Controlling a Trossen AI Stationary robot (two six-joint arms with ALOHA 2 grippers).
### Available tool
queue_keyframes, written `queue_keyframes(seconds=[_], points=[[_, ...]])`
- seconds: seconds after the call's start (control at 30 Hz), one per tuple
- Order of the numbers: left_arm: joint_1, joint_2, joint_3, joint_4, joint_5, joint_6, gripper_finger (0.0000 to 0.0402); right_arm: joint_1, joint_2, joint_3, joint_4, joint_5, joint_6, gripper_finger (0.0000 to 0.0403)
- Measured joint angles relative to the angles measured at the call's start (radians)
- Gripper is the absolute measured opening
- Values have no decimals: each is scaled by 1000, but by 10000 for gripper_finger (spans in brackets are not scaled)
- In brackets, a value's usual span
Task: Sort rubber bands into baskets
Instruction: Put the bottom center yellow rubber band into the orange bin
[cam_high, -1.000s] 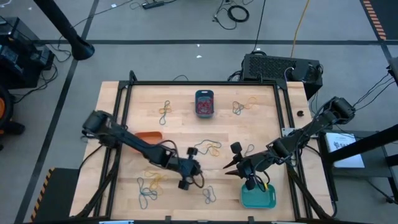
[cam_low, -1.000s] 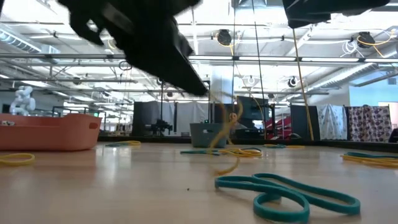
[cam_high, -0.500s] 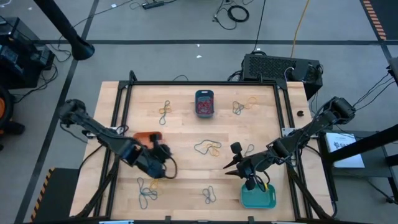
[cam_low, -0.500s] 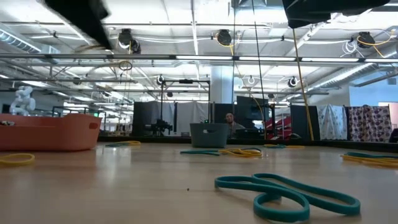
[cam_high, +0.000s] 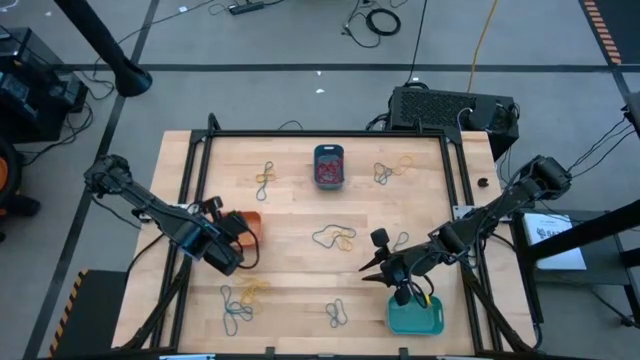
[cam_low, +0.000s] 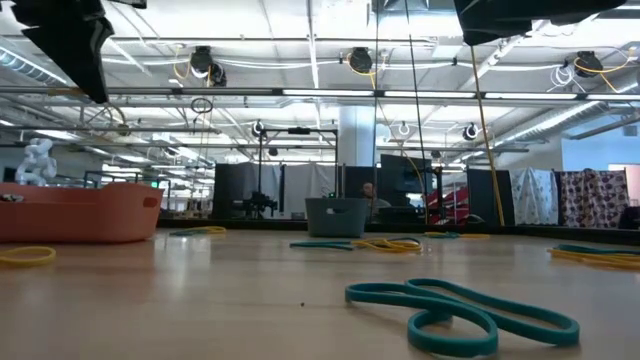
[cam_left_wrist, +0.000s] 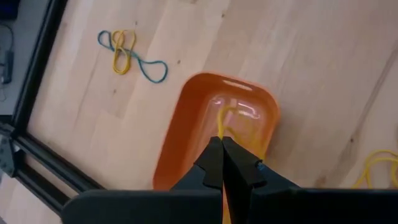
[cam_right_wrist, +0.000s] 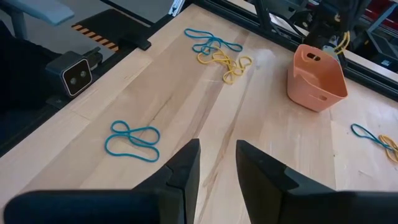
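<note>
My left end effector is clamped on a yellow rubber band, right above the orange basket. I should part the fingers only when the whole band hangs inside the rim. My right end effector waits with fingers apart beside the turquoise basket.

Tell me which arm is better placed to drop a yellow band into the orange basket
The left. Its left pincer hangs right over the orange basket, shut on a yellow rubber band. The right pincer is open and empty, near the turquoise basket across the table.
</note>
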Motion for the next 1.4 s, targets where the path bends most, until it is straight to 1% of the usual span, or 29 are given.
queue_keyframes(seconds=[0.3,0.67,0.93,1.17,1.27,1.4], points=[[0,0,-4,-1,1,8,6,0,0,0,0,0,23,97],[2,1,-146,-1,5,9,8,0,0,0,0,0,20,97],[2,1,-195,29,5,9,8,0,0,0,0,0,15,97],[2,1,-197,29,10,9,11,0,0,0,0,0,18,97],[2,1,-197,29,14,9,33,0,0,0,0,0,18,97],[2,1,-197,28,14,9,89,0,0,0,0,0,18,97]])
